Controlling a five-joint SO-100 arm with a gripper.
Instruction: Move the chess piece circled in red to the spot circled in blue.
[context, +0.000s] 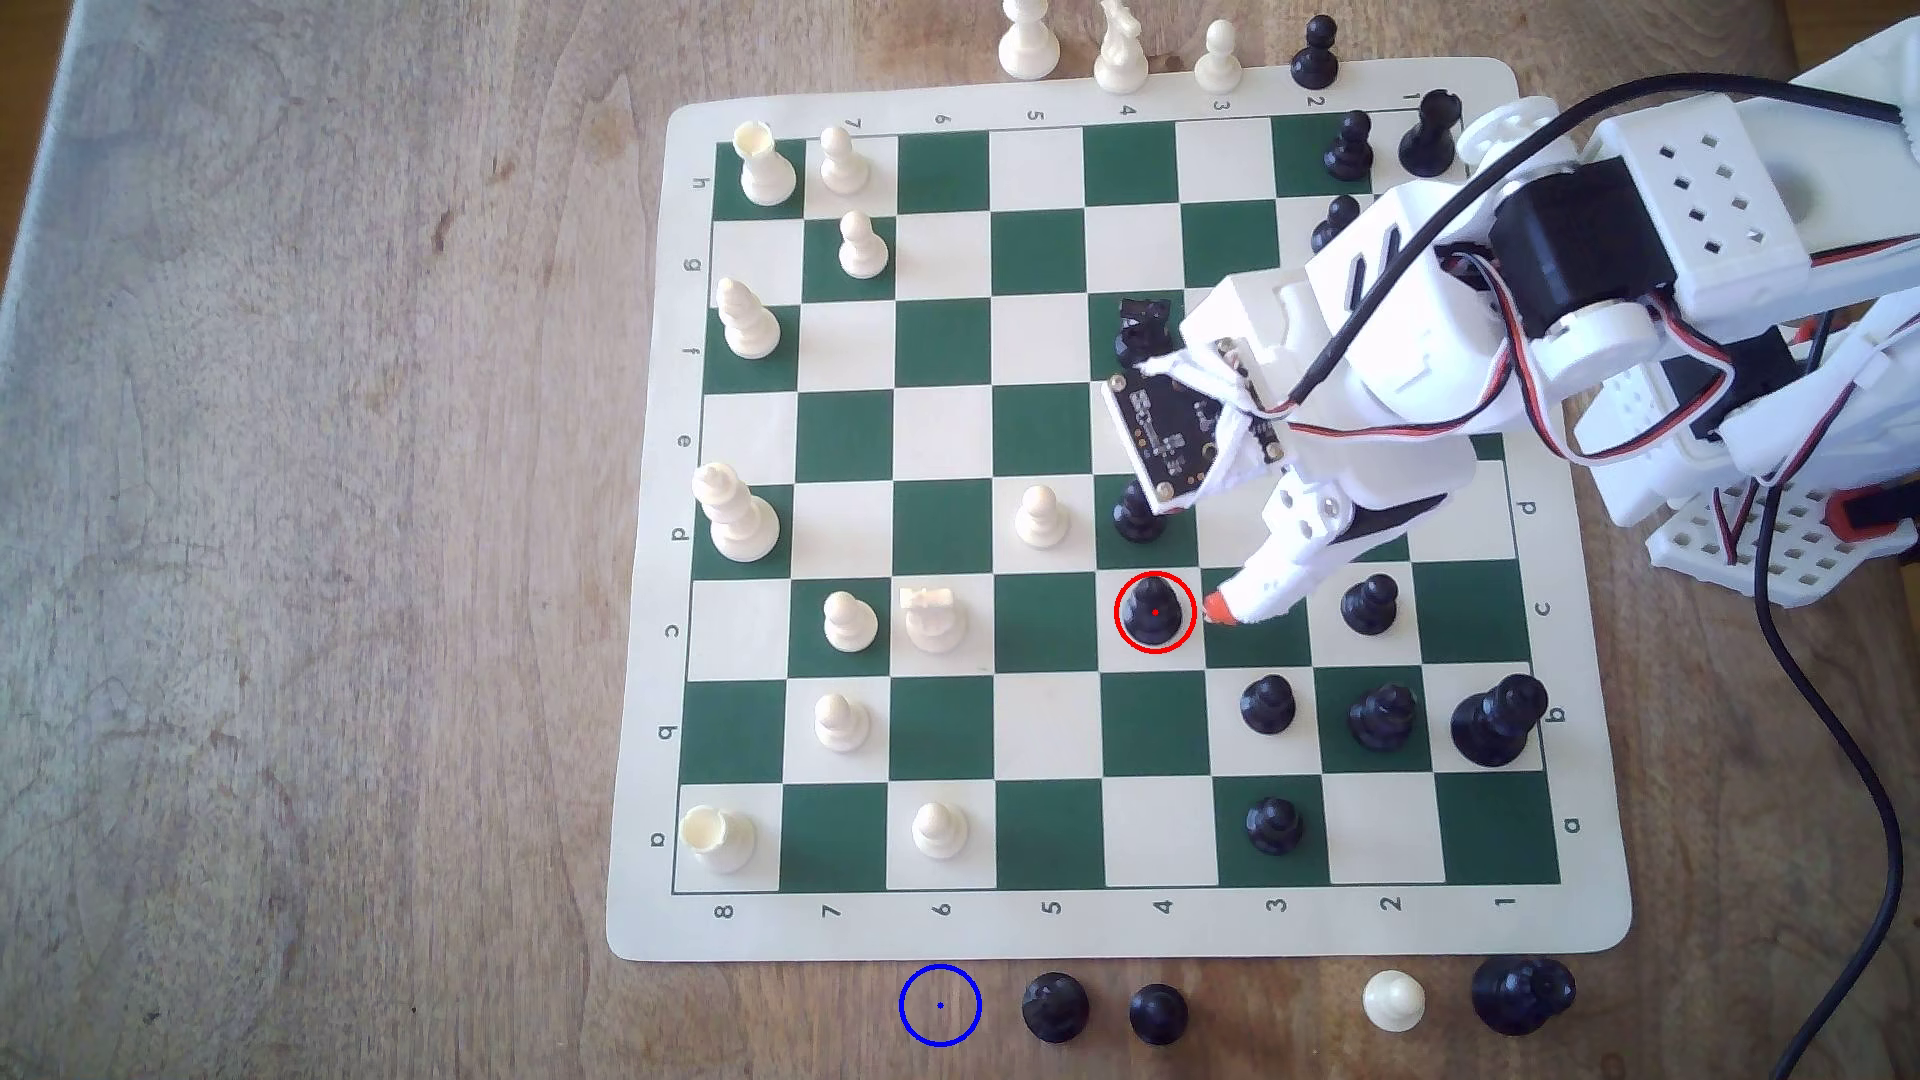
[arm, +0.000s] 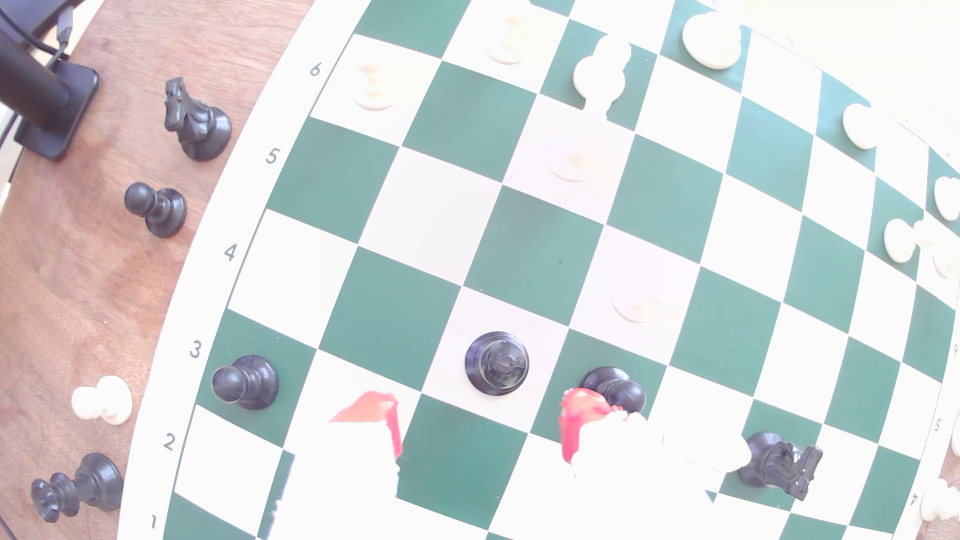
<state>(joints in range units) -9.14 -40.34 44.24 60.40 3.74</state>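
The chess piece circled in red (context: 1154, 613) is a black bishop standing upright on a white square of the board (context: 1039, 924). In the wrist view, seen from above, this bishop (arm: 497, 363) stands just beyond my two red-tipped fingers (arm: 576, 420), roughly centred on the gap between them. My gripper (arm: 478, 420) is open and holds nothing. In the exterior view my gripper (context: 1226, 610) hovers right beside the bishop, on the exterior view's right. The spot circled in blue (context: 940, 1005) lies on bare wood below the board's numbered edge.
A black pawn (context: 1138, 514) stands one square above the circled bishop, close to one finger (arm: 613, 389). More black pieces (context: 1369, 604) (context: 1268, 704) stand around the gripper. Off the board, two black pieces (context: 1055, 1005) (context: 1157, 1013) stand just right of the blue ring. A black cable (context: 1829, 727) runs down the exterior view's right.
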